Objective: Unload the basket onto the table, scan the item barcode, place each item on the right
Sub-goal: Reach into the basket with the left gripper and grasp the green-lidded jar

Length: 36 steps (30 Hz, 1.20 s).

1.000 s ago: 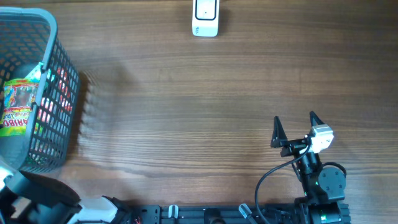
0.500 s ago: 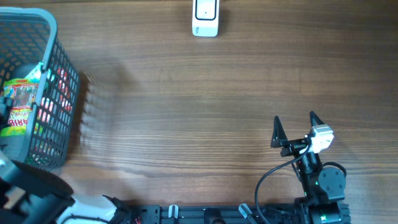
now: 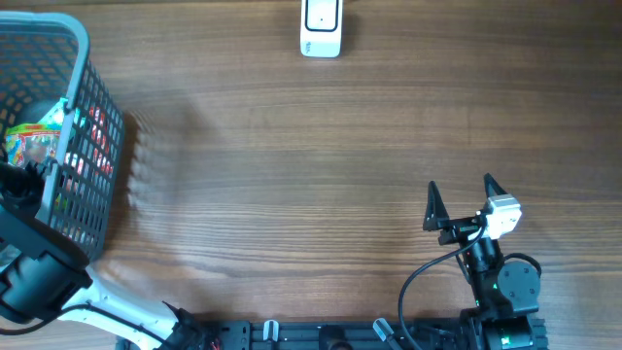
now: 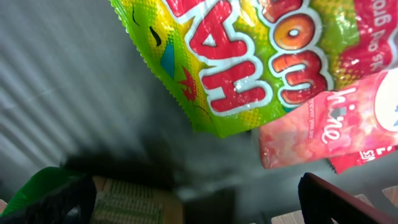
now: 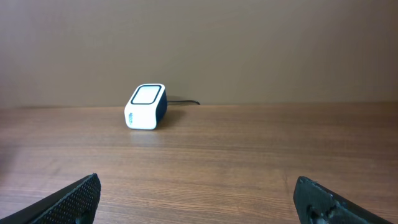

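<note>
From overhead, a grey mesh basket [image 3: 92, 146] sits at the left edge of the wooden worktop [image 3: 292, 175]. Inside it lies a Haribo sweet bag [image 3: 34, 141], bright green and yellow, with red packaging showing through the mesh just beside it. The left tool [image 3: 19, 185] reaches down inside the basket, close to the sweet bag, and its fingers are largely hidden from this angle. The white barcode scanner [image 3: 321, 27] stands well apart from the basket, off to its right at the far edge of the worktop. The right tool [image 3: 462, 199] is further right again, well clear of the basket, with its two fingers spread wide and nothing between them.

In the left wrist view, the sweet bag fills the top of the frame against the basket's grey inner wall. A pink packet [image 4: 323, 124] lies partly under the bag's lower right edge, and a red packet [image 4: 364, 158] peeks out below that. The left tool's fingers sit at the bottom corners, fully apart, gripping nothing.

In the right wrist view, the scanner rests upright on the worktop straight ahead, a dark cable [image 5: 183, 101] running from behind it. The right tool's fingertips stand wide apart and empty.
</note>
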{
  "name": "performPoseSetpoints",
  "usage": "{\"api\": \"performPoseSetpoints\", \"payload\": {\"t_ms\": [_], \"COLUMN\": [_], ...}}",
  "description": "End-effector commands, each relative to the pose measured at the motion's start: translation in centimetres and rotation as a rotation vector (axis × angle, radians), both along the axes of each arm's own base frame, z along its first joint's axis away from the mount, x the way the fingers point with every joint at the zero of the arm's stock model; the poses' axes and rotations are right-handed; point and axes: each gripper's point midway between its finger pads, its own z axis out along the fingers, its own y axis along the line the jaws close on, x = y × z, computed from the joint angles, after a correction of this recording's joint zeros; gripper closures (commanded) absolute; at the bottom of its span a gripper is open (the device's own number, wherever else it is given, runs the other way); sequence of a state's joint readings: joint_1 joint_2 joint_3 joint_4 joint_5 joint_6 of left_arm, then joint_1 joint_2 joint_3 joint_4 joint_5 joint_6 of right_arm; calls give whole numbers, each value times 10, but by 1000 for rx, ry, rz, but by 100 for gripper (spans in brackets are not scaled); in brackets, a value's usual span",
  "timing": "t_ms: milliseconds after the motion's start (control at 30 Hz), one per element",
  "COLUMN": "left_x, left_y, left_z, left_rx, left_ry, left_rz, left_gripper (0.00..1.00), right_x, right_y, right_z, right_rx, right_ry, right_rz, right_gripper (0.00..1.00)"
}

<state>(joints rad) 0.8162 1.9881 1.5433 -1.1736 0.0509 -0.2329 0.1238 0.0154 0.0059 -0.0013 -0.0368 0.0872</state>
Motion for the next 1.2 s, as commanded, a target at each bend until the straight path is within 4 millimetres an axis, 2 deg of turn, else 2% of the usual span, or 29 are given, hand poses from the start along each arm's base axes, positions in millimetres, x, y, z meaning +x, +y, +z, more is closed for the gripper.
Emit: {"api": "performPoseSetpoints", "payload": {"t_ms": [0, 100, 200, 300, 400, 500, 567, 733, 900, 1167], "left_x": [-3, -5, -4, -9, -13, -14, -15, -28, -30, -43], "left_y": [-4, -6, -3, 6, 15, 16, 14, 1, -1, -15], "left_z": [0, 1, 11, 28, 56, 79, 87, 88, 86, 60], "left_rx": [-13, -20, -11, 26, 74, 93, 94, 41, 33, -31], "left_ry": [10, 16, 22, 60, 89, 84, 82, 135, 142, 200], "left_rz": [-25, -25, -25, -20, 29, 30, 30, 26, 18, -6], "left_gripper": [0, 0, 0, 0, 0, 0, 0, 0, 0, 0], "right_x": [-1, -1, -1, -1, -1, -1, -1, -1, -1, -1], "right_y": [2, 2, 2, 2, 2, 2, 2, 2, 2, 2], "right_z": [1, 1, 1, 1, 1, 1, 1, 1, 1, 1], "right_rx": [-7, -7, -7, -7, -8, -7, -7, -7, -7, -7], "right_ry": [-8, -8, -8, -8, -8, -8, -8, -8, -8, -8], "right_rz": [12, 12, 12, 12, 12, 12, 12, 12, 12, 12], "right_gripper": [0, 0, 0, 0, 0, 0, 0, 0, 0, 0]}}
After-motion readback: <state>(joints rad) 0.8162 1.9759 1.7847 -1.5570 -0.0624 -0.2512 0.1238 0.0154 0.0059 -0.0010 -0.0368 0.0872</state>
